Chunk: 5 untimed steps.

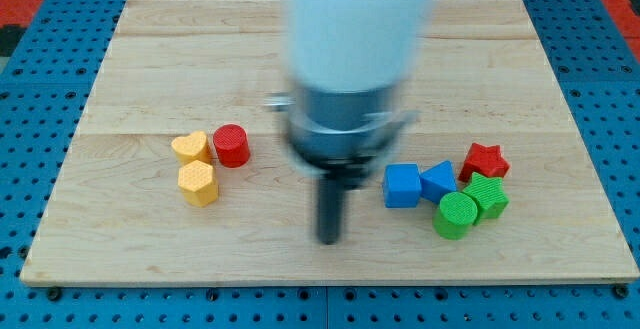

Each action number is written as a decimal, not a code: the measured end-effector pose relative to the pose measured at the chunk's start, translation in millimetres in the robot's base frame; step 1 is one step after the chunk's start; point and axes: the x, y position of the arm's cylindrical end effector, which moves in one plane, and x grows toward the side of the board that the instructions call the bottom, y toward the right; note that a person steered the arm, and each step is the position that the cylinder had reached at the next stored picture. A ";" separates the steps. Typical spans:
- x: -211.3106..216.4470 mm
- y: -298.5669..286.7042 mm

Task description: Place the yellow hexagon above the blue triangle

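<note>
The yellow hexagon (198,183) lies at the board's left, just below a yellow heart-like block (191,148) and a red cylinder (231,146). The blue triangle (438,180) lies at the right, touching a blue cube (402,185) on its left. My tip (328,238) stands near the board's bottom middle, between the two groups, well to the right of the yellow hexagon and left of the blue cube, touching no block.
A red star (485,161), a green star and a green cylinder (457,215) crowd the blue triangle's right and lower side. The wooden board (150,69) lies on a blue pegboard. The arm's blurred white body hides the board's top middle.
</note>
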 end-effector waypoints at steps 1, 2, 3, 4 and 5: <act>-11.5 -111.1; -44.2 -121.9; -51.4 -150.4; -73.9 -72.3; -80.6 63.1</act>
